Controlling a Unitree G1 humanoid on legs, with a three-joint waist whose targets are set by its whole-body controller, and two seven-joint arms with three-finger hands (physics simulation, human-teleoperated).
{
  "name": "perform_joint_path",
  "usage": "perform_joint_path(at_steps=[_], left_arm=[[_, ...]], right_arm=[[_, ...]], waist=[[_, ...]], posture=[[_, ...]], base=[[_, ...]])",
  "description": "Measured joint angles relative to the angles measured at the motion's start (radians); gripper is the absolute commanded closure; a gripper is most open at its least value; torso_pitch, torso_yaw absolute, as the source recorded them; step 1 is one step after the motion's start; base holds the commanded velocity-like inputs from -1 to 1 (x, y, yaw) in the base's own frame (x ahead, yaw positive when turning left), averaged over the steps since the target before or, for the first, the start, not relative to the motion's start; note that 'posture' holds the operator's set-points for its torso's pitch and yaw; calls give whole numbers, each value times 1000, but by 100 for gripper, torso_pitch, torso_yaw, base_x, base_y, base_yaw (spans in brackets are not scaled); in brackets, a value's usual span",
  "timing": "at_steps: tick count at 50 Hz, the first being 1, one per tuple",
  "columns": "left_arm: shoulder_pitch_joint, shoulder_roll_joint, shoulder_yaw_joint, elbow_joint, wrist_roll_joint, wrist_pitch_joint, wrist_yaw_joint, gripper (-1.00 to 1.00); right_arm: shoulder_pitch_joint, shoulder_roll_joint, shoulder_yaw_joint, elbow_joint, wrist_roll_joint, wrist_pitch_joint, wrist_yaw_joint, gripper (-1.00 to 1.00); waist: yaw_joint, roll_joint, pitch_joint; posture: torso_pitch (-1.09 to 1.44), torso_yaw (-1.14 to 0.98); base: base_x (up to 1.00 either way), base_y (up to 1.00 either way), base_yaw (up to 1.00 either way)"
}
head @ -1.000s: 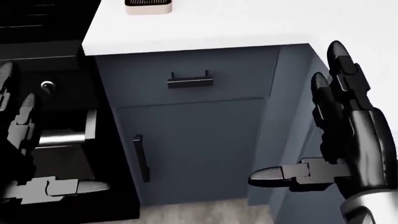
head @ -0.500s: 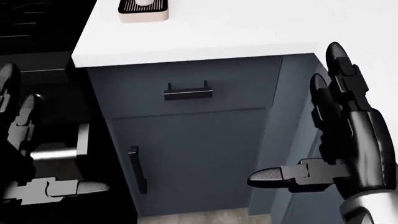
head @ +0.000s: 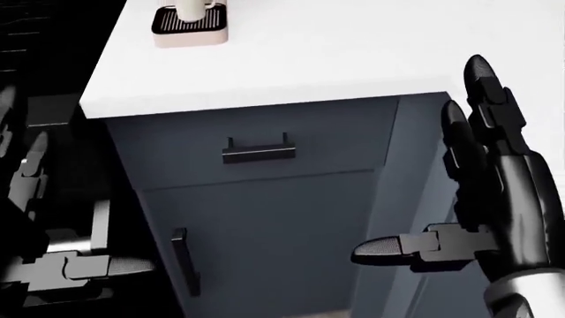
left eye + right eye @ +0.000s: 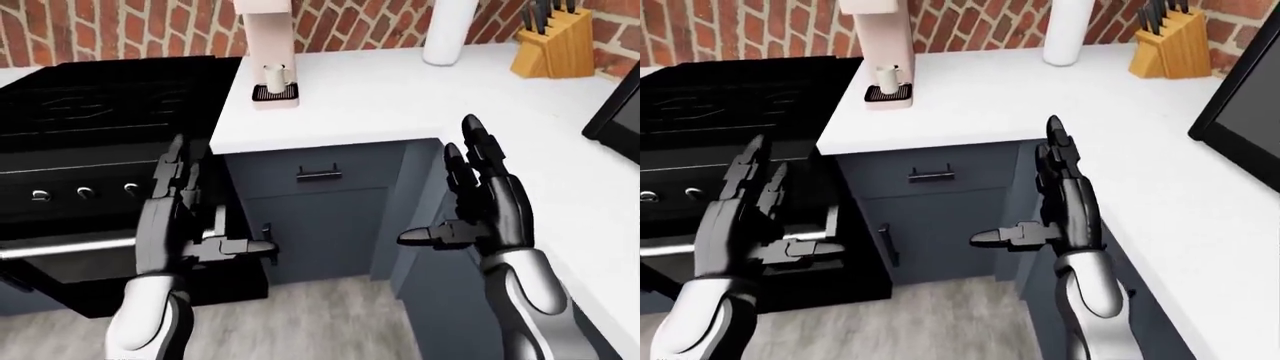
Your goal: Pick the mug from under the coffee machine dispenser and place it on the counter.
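Note:
A small white mug [image 4: 274, 77] stands upright on the drip tray [image 4: 275, 94] of a pale pink coffee machine [image 4: 267, 34], at the left end of the white counter [image 4: 400, 90]. The head view catches only the mug's base [image 3: 190, 8] at its top edge. Both hands hang low before the cabinets, well short of the mug. My left hand [image 4: 215, 202] is open in front of the stove, fingers spread and thumb pointing right. My right hand [image 4: 440, 187] is open near the counter's corner, its thumb pointing left. Neither holds anything.
A black stove [image 4: 110, 97] with an oven handle fills the left. Dark blue cabinets with a drawer handle [image 4: 318, 175] sit under the counter. A white cylinder [image 4: 450, 30] and a knife block [image 4: 553, 45] stand by the brick wall. A dark appliance [image 4: 620, 112] is at the right.
The head view has shifted: the counter edge and cabinet slid down and left in the picture, and the drip tray with the mug's base slid further into view at the top. Both hands keep their pose.

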Motion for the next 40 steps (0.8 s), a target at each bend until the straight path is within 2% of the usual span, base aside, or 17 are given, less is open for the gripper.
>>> perform_joint_path(at_steps=[4, 6, 8, 9, 11, 13, 15, 19, 21, 23, 24, 27, 31, 34, 36, 38, 40], left_arm=[[-6, 1, -3, -11, 0, 0, 0, -100], [-7, 1, -4, -17, -1, -6, -1, -100], [-7, 2, -3, -20, -2, -11, -2, -100], [-8, -2, -6, -19, -2, -14, -3, -100], [-2, -9, -23, -6, -5, -9, -7, -100], [0, -8, -29, 1, -9, 1, -10, -100], [-1, -7, -23, -4, -10, 4, -11, -100], [-8, -5, -17, -24, -7, -6, -7, -100], [-8, -5, -19, -27, -6, -12, -7, -100], [-6, 0, -9, -15, -4, -12, -6, -100], [-1, -1, -4, -8, -2, -8, -4, -100], [2, -1, -2, -2, 3, 5, 1, -100], [-6, 0, -5, -20, 0, -3, -2, -100], [-10, 1, -5, -25, -2, -8, -3, -100], [-5, -9, -20, -19, -5, -4, -5, -100], [-5, -8, -27, -9, -10, 7, -10, -100], [-6, -6, -22, -11, -11, 13, -10, -100]], right_arm=[[-5, -3, -10, -13, -3, -1, -3, -100], [-7, -2, -9, -21, -4, -9, -4, -100], [-8, -2, -6, -24, -2, -14, -3, -100], [-8, -6, -9, -23, -2, -16, -2, -100], [0, -7, -22, -10, -6, -15, -5, -100], [7, -6, -27, 3, -10, -6, -9, -100], [5, -6, -24, 0, -12, 0, -11, -100], [-2, -7, -20, -17, -9, -12, -7, -100], [-4, -7, -19, -20, -8, -16, -5, -100], [-1, 2, -7, -13, -5, -15, -3, -100], [2, 3, 0, -6, -3, -10, 0, -100], [4, 1, 0, -1, -1, 2, 3, -100], [-4, -1, -9, -20, -4, -8, -1, -100], [-7, -2, -7, -27, -3, -15, -1, -100], [-3, -7, -19, -17, -5, -12, -3, -100], [5, -6, -26, -7, -10, -1, -8, -100], [2, -7, -24, -8, -12, 6, -10, -100]], waist=[[2, -39, -4], [6, -65, -2], [8, -101, -7], [3, -110, -11], [-9, -94, 1], [-14, -95, 1], [-13, -80, 0], [-15, -30, 7], [-17, 10, -2], [-2, -3, 1], [2, -2, 3], [5, -13, -4], [6, -59, -2], [6, -113, -10], [-8, -94, -2], [-13, -99, -2], [-13, -87, -3]], posture=[[0, 0], [0, 0], [0, 0], [0, 0], [0, 0], [0, 0], [0, 0], [0, 0], [0, 0], [0, 0], [0, 0], [0, 0], [0, 0], [0, 0], [0, 0], [0, 0], [0, 0]], base=[[13, 0, 0], [13, 0, 0], [13, 0, 0], [14, 0, 0], [13, 0, 0], [13, 0, 0], [13, 0, 0], [13, 0, 0], [13, 0, 0], [14, 0, 0], [14, 0, 0], [13, 0, 0], [13, 0, 0], [13, 0, 0], [13, 0, 0], [13, 0, 0], [13, 0, 0]])
